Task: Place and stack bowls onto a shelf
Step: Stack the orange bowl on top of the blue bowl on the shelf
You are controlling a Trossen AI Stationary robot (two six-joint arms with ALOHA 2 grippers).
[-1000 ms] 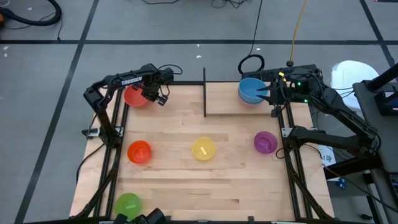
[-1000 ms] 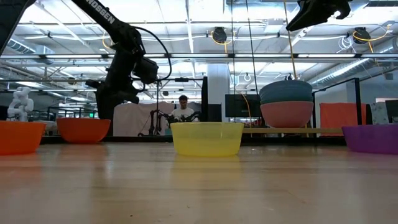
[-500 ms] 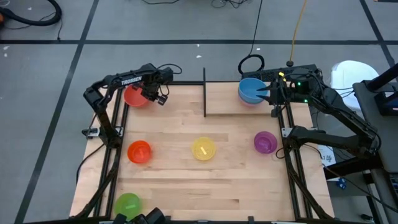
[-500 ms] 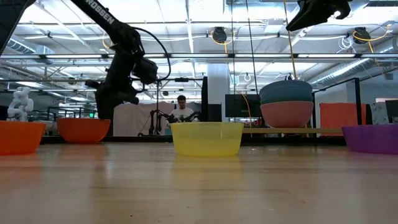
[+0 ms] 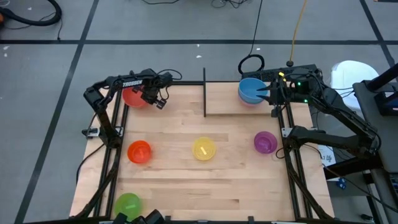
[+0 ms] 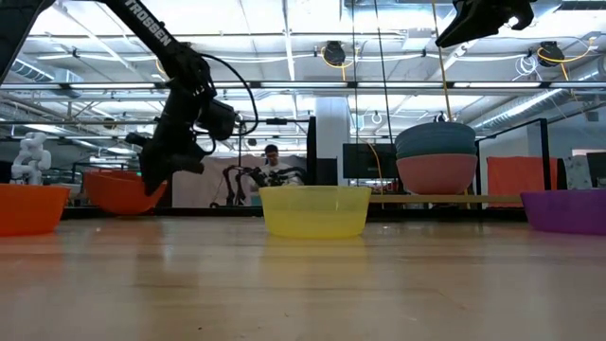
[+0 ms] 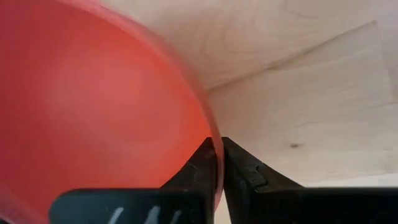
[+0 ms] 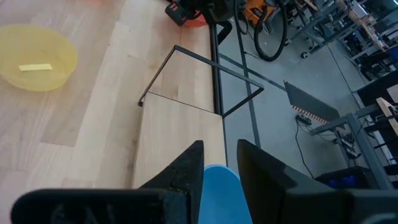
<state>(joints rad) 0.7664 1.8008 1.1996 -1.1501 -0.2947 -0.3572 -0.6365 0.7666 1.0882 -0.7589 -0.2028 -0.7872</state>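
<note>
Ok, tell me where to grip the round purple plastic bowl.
Take the round purple plastic bowl by its thin rim, coming from above: it sits upright and open, apart from the other bowls, so one finger can go inside the wall and one outside.

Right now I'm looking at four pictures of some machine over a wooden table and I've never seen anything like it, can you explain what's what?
It is a robot with two dark arms at a table. One picture looks straight down, one looks level across the tabletop, and two come from cameras on the wrists. The left pincer is shut on the rim of a red bowl, tilting it at the far left corner. The right pincer hangs above a blue bowl that tops a stack on the shelf. Orange, yellow, purple and green bowls lie loose.
</note>
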